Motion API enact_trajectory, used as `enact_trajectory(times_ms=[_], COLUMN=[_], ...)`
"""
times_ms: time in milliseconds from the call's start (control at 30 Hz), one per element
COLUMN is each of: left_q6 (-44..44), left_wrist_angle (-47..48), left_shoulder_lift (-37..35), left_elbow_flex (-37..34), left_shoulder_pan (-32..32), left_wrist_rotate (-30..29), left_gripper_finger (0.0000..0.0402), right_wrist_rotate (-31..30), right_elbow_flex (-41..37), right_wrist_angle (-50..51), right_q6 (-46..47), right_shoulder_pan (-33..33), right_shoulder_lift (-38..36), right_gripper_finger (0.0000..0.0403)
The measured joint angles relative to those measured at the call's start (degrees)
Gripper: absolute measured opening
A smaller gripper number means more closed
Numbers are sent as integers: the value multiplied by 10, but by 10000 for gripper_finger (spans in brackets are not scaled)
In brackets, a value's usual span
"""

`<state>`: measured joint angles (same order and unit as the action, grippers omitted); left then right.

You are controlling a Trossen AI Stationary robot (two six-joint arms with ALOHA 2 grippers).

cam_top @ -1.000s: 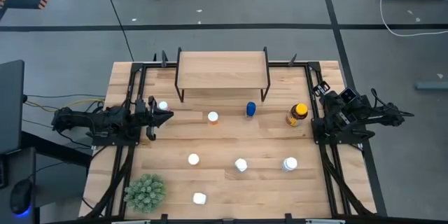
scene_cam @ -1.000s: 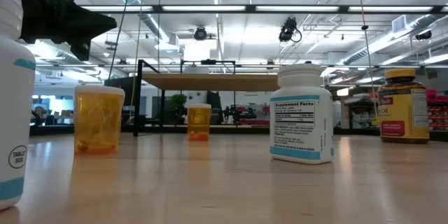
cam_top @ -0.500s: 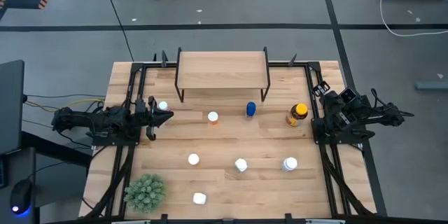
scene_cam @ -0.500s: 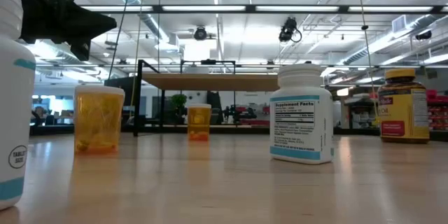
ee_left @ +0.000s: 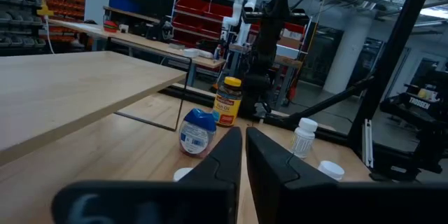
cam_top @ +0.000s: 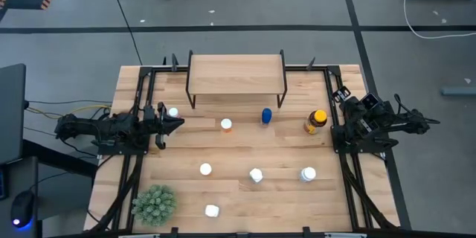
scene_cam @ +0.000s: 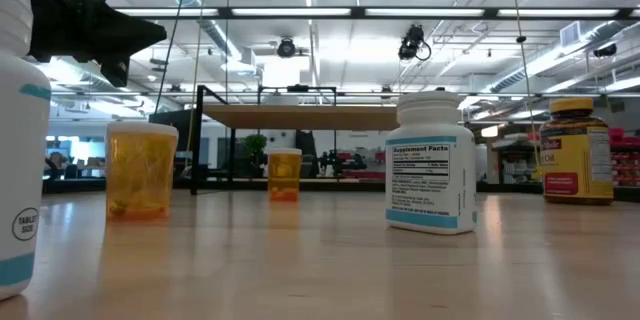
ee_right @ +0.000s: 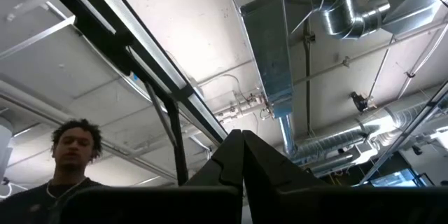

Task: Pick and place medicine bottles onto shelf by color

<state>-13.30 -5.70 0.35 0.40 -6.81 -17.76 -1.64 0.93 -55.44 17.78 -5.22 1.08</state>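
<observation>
Several medicine bottles stand upright on their bases on the table. Among them are a blue one (cam_top: 266, 116), an orange one with a white cap (cam_top: 226, 125), a dark amber one with a yellow cap (cam_top: 316, 121) and white ones (cam_top: 256, 175). The shelf (cam_top: 236, 73) stands on thin black legs at the table's far side, its top bare. My left gripper (cam_top: 178, 123) is shut and level at the table's left edge, pointing toward the blue bottle (ee_left: 197, 131). My right gripper (cam_top: 341, 95) is shut at the right edge, tipped up toward the ceiling (ee_right: 241, 136).
A green spiky plant (cam_top: 154, 203) sits at the near left corner. Black frame rails (cam_top: 141, 97) run along both sides of the table. A white-capped bottle (cam_top: 172, 111) stands close beside my left gripper. A person (ee_right: 70, 157) shows in the right wrist view, beyond the table.
</observation>
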Motion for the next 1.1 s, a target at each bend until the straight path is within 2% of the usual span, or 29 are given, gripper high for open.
enact_trajectory(times_ms=[167,267,433,567,733,900,1000,1100], left_q6=[0,-26,-86,-86,-83,-17,8,-47], left_wrist_angle=[-5,-39,-26,47,191,213,214,207], left_shoulder_lift=[0,-1,18,67,166,274,322,358], left_elbow_flex=[0,7,79,180,343,476,544,604], left_shoulder_pan=[0,2,3,3,3,3,3,2], left_wrist_rotate=[0,-2,3,7,2,-21,-21,-21], left_gripper_finger=[36,35,28,26,32,36,33,30], right_wrist_rotate=[0,0,0,0,0,-1,-38,-140], right_elbow_flex=[0,0,0,0,0,0,0,14], right_wrist_angle=[0,0,0,0,0,-2,-12,5], right_q6=[0,0,0,0,0,-11,-18,5], right_shoulder_pan=[0,0,0,0,0,0,0,0], right_shoulder_lift=[0,0,0,0,0,0,0,1], right_gripper_finger=[9,9,9,9,9,9,9,9])
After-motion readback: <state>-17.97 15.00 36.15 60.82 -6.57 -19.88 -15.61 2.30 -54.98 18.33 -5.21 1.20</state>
